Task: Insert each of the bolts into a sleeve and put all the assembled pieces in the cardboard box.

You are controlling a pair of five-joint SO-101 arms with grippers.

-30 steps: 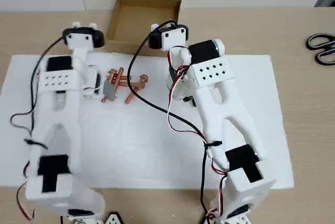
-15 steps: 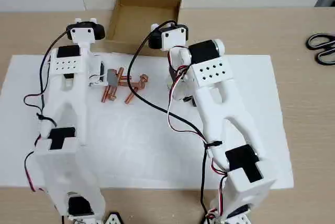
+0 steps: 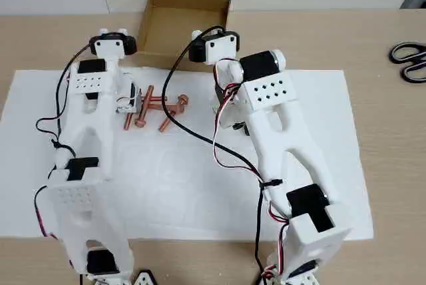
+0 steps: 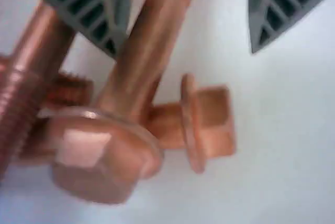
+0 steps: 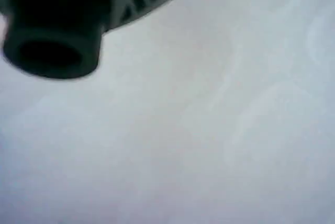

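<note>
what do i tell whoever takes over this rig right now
left tool: open, poised over a copper bolt in the bolt pile on the white sheet.
right tool: shut on a black sleeve, above the sheet.
done: no assembled piece seen in the cardboard box.
left: grasp a bolt, insert it into the sleeve, box it, repeat for the others.

The left hand [image 4: 186,46] holds its two grey ribbed fingers [image 4: 86,4] spread apart over a cluster of copper bolts on the white surface [image 4: 282,156]. The shank of a long flanged hex bolt [image 4: 138,67] runs between the fingers, close against one and clear of the other. A shorter bolt [image 4: 207,122] lies crosswise under it, and a threaded bolt [image 4: 29,77] lies alongside.
</note>
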